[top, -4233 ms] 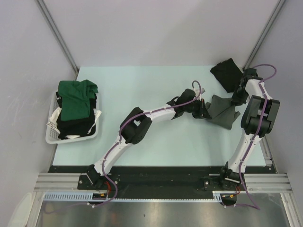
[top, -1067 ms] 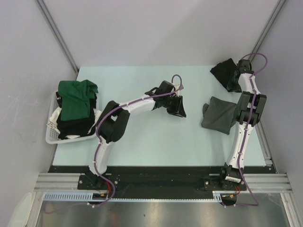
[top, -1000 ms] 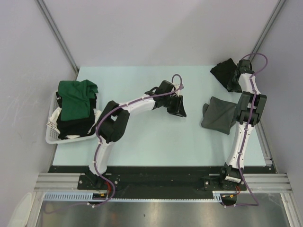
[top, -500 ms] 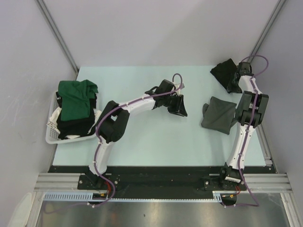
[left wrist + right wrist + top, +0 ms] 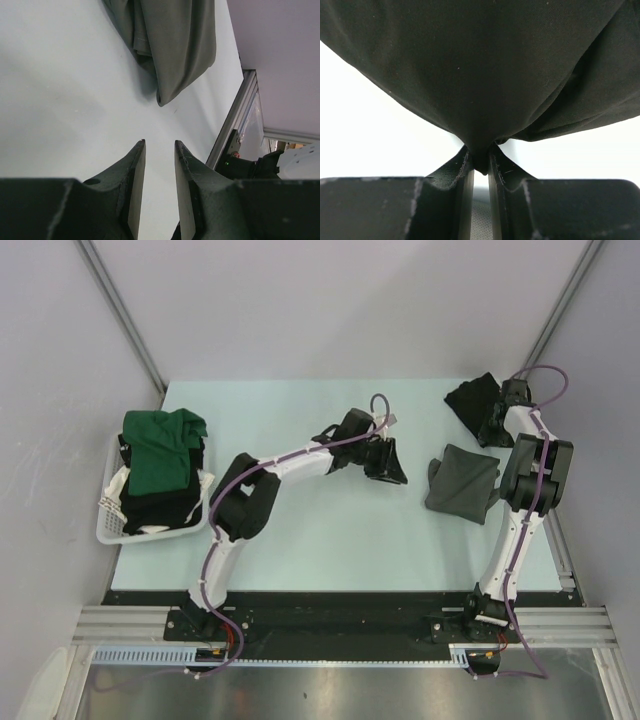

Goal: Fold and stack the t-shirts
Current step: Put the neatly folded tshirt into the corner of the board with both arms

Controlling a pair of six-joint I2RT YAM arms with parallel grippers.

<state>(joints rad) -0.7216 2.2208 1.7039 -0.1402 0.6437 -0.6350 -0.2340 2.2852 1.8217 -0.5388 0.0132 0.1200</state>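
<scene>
what changed: a few seconds back both arms were working the charcoal grey t-shirt (image 5: 462, 485). Now it lies folded by itself, the left gripper (image 5: 159, 145) has backed off to mid-table, and the right gripper (image 5: 479, 160) has gone to the black t-shirt (image 5: 470, 398).
what that means: I'd say grey is done and black is next, for stacking.
left jaws: slightly apart, nothing between them, hovering near the grey shirt's edge.
right jaws: pinched on a fold of black cloth.
black shirt: far right corner, folded flat, long axis roughly diagonal from far-left to near-right, the near end at the gripper.
grey shirt: just nearer than the black one, almost square, slightly tilted, no clear long axis.
still waiting: green t-shirt (image 5: 160, 448) on top of the white basket (image 5: 110, 530), far left.
</scene>
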